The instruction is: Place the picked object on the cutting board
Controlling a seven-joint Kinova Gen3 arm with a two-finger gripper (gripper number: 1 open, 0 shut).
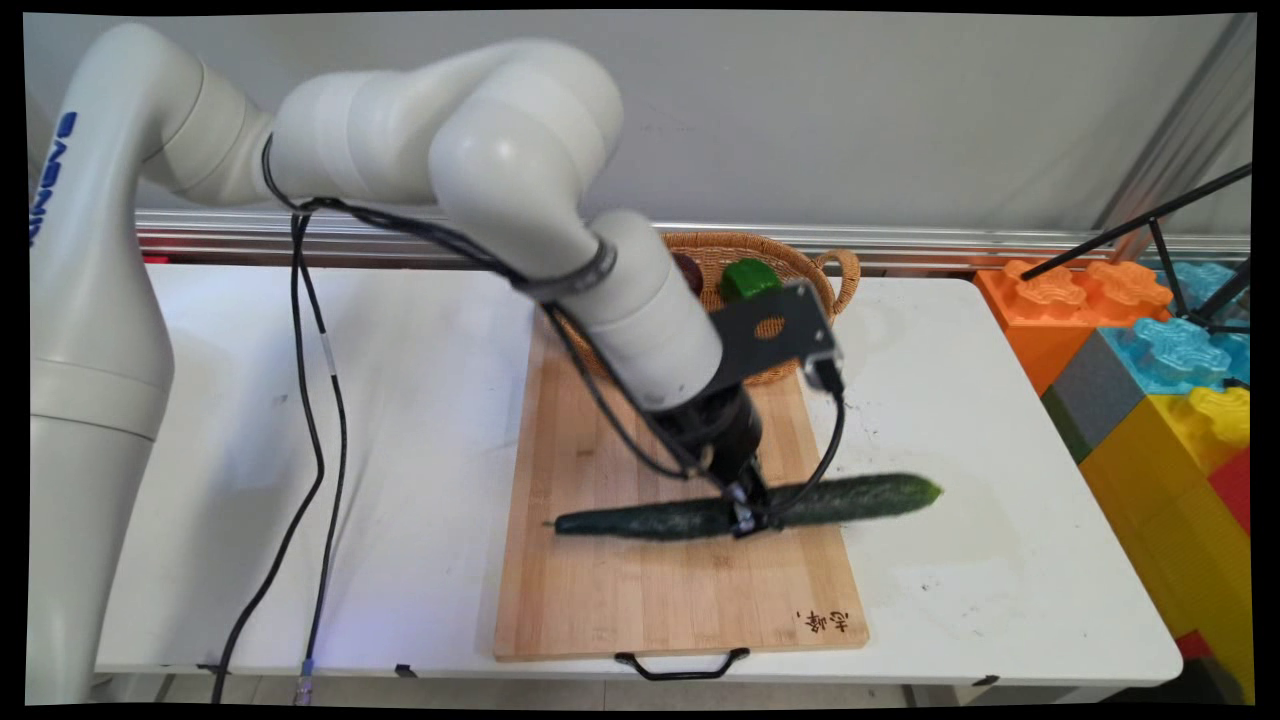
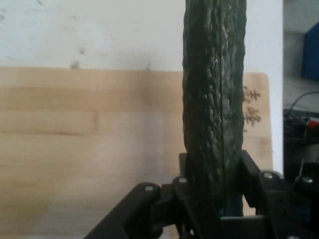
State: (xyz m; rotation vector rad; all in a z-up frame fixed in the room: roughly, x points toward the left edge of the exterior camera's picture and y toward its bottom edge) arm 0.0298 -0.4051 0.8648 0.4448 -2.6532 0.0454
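Observation:
A long dark green cucumber (image 1: 640, 520) stretches across the wooden cutting board (image 1: 650, 600), its right end reaching past the board's edge over the white table. My gripper (image 1: 748, 518) comes down on its middle and is shut on it. In the hand view the cucumber (image 2: 214, 99) runs straight up from between the black fingers (image 2: 250, 172), with the gripper (image 2: 215, 174) clamped on either side and the board (image 2: 89, 139) beneath. Whether the cucumber rests on the board or hangs just above it, I cannot tell.
A wicker basket (image 1: 812, 268) stands on the board's back end, partly hidden by the arm, with a green thing (image 1: 750, 278) inside. Big coloured toy blocks (image 1: 1150, 350) stack up at the table's right end. Black cables (image 1: 310, 420) hang over the table's left part.

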